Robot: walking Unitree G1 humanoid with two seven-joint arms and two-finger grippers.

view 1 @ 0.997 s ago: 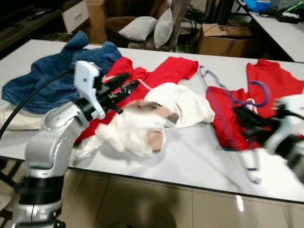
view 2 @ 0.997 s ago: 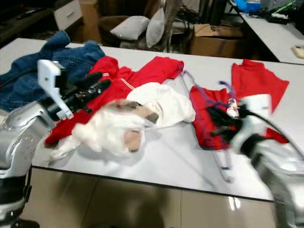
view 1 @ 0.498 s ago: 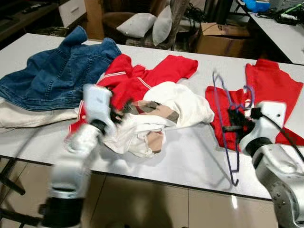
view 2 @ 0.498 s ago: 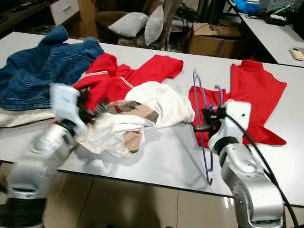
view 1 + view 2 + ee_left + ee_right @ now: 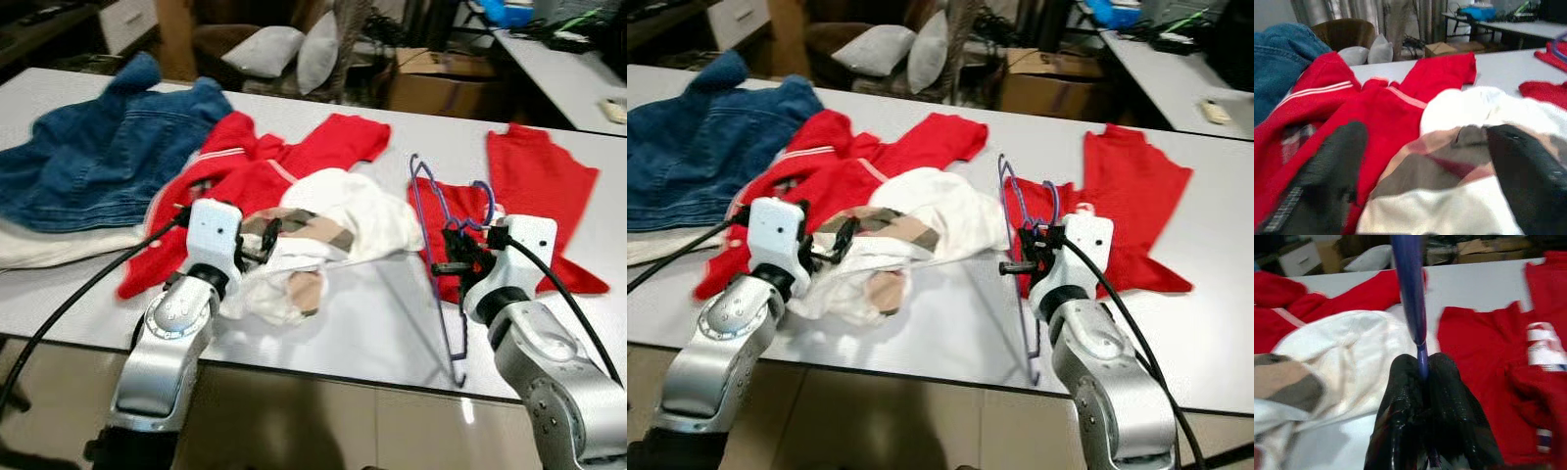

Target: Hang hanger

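Two pincers are at work over the white desk (image 5: 353, 323). The right pincer (image 5: 453, 257) is clamped tight on the thin wire of a purple hanger (image 5: 436, 257), which stands tilted off the desk, its lower end hanging close to the near desk edge and its hook end up beside a red garment (image 5: 544, 211) that lies flat on the right of the desk. In the right wrist view the two black fingers (image 5: 1400, 401) are pressed together with the purple wire (image 5: 1409, 293) rising from between them. The left pincer (image 5: 257, 241) sits low at the pile of clothes in the middle of the desk, its fingers (image 5: 1334, 166) spread wide, one on either side of a white garment with a tan check panel (image 5: 323, 220). That garment lies partly over a red jacket with white stripes (image 5: 260, 166). A blue denim jacket (image 5: 93, 157) lies at the left end of the desk, over a pale cloth (image 5: 49, 245). Beyond the desk are grey cushions (image 5: 294, 54) and a cardboard box (image 5: 436, 83).
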